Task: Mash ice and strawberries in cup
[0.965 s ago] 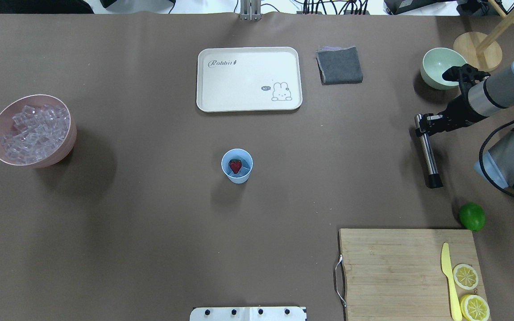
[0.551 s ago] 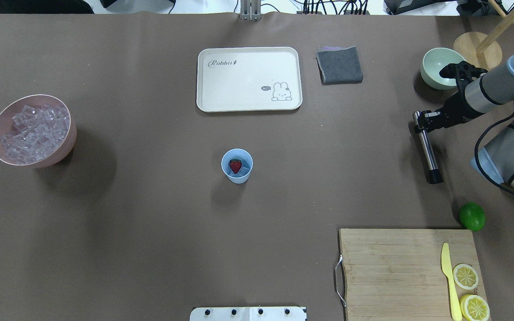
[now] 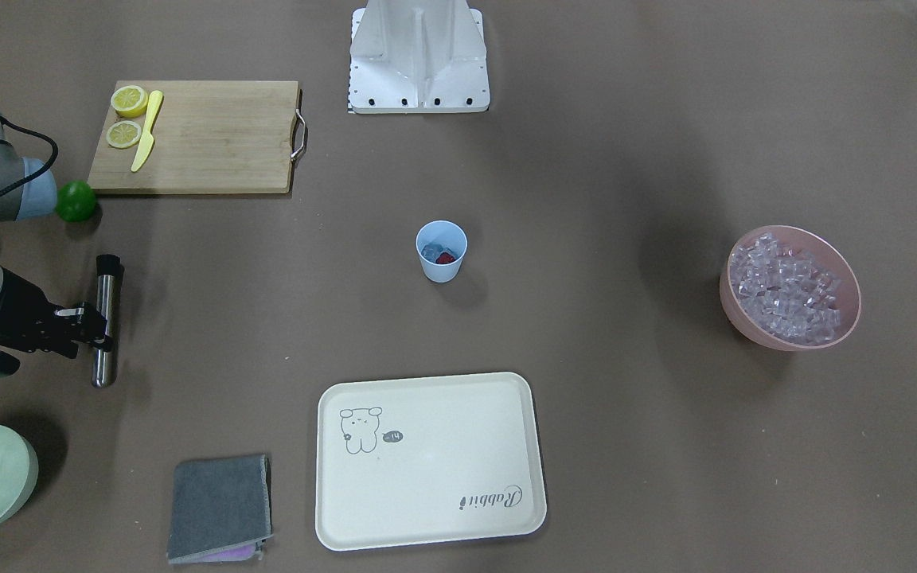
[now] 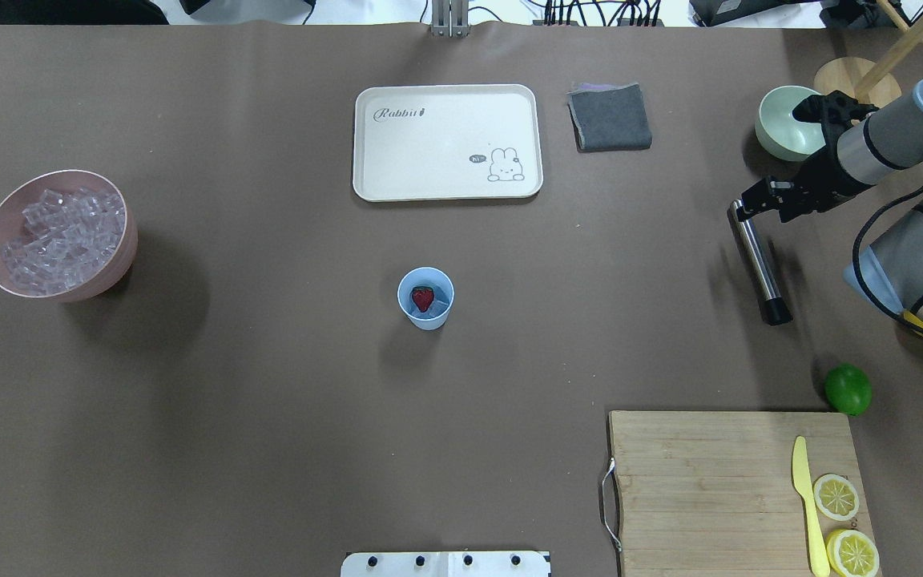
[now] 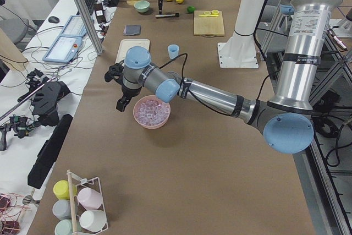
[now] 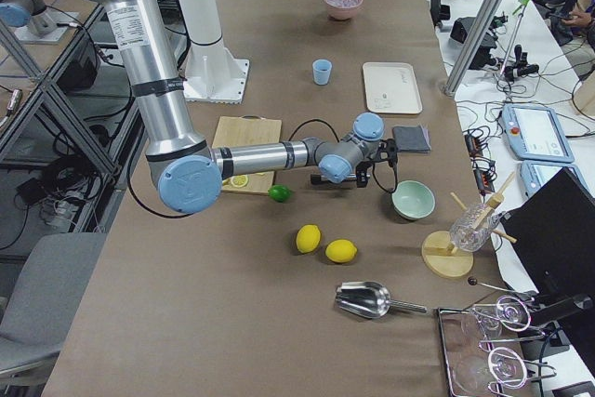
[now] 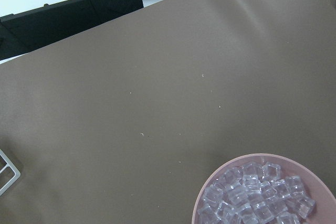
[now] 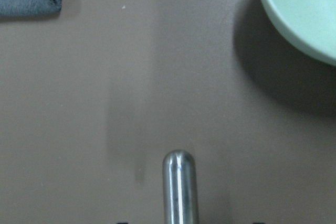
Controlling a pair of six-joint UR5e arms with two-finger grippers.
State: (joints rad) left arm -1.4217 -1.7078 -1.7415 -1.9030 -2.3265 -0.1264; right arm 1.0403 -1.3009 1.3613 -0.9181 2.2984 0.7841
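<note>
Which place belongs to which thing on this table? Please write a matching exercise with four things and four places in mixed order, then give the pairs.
Things:
1. strawberry
2. heap of ice
3. yellow knife
4. metal rod

Places:
A. on the wooden board
B. between the fingers of the right gripper
C. in the blue cup
D. in the pink bowl

Pairs: 1-C, 2-D, 3-A, 4-B
</note>
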